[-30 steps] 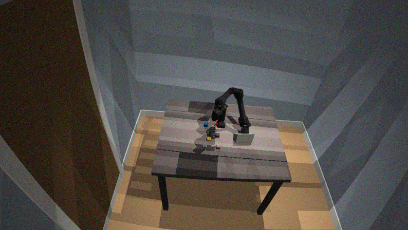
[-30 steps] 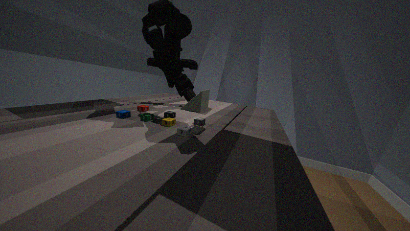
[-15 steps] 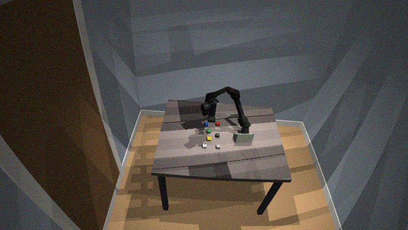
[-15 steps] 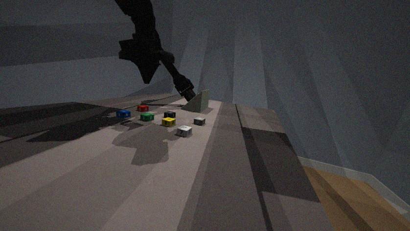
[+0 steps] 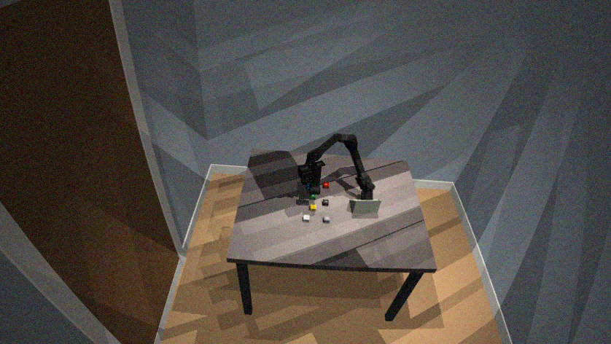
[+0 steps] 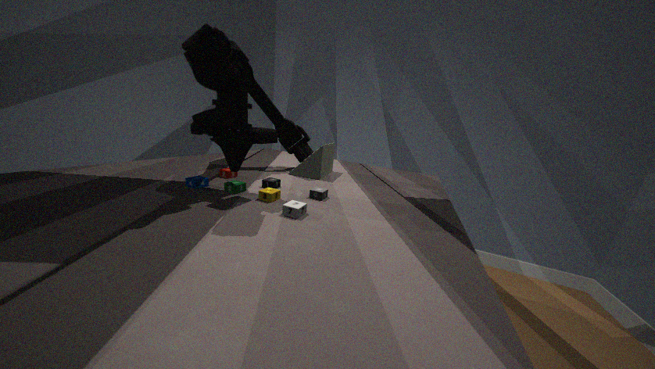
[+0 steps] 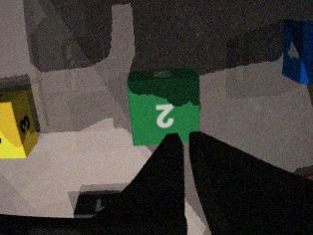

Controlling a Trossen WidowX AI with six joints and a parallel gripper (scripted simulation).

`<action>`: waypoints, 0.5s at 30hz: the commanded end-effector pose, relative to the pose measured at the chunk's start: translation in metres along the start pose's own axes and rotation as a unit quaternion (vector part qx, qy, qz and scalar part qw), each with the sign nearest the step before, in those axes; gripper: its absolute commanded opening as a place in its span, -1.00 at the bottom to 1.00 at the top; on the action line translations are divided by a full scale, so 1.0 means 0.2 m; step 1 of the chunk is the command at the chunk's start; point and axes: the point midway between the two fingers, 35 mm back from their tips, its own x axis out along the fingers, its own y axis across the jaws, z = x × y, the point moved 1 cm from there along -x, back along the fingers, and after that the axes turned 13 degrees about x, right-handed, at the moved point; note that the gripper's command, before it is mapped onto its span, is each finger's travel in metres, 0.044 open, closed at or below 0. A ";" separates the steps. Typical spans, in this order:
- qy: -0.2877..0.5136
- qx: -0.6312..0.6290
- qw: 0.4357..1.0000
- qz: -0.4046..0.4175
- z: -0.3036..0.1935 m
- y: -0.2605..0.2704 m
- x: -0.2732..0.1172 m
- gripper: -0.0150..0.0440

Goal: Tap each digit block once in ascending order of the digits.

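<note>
My gripper is shut and empty, its tips a little above the green block, which shows a 2. In the wrist view the tips overlap its near edge. A yellow block shows a 3. A blue block shows a 4. A black block shows a 1, partly hidden by a finger. The digits on the red block, white block and grey block are too small to read surely.
A pale grey-green wedge stands on the table by the arm's base, to the right of the blocks in the top view. Dark shadows cross the table.
</note>
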 end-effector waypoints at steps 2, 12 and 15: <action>-0.006 0.000 1.000 0.001 0.01 -0.01 0.02 -0.42; -0.006 0.000 1.000 0.001 0.01 -0.01 0.10 -0.42; -0.006 0.000 1.000 0.001 0.01 -0.01 0.13 -0.42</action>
